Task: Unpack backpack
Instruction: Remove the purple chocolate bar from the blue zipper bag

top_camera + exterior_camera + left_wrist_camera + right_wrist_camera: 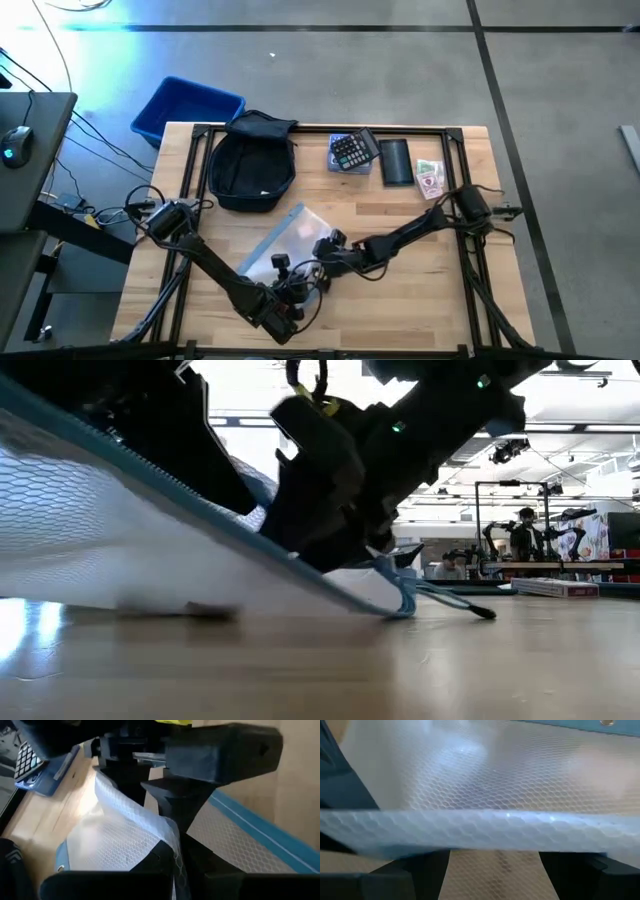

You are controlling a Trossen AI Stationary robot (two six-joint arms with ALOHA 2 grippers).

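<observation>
The wooden bench (420, 250) carries the backpack (253, 165) at its far left. Near the front edge, the left hand (300, 290), clamped, pinches a mesh pouch (290, 238); the right hand (322, 255) straddles it, fingers wide. Opposing pulls could tear the mesh or slip it free.

A: Daylight glare whitens the mesh pouch (120, 530) at nine o'clock in the low view.
B: The wooden table (320, 660) blurs up close; the room behind stays bright.
</observation>
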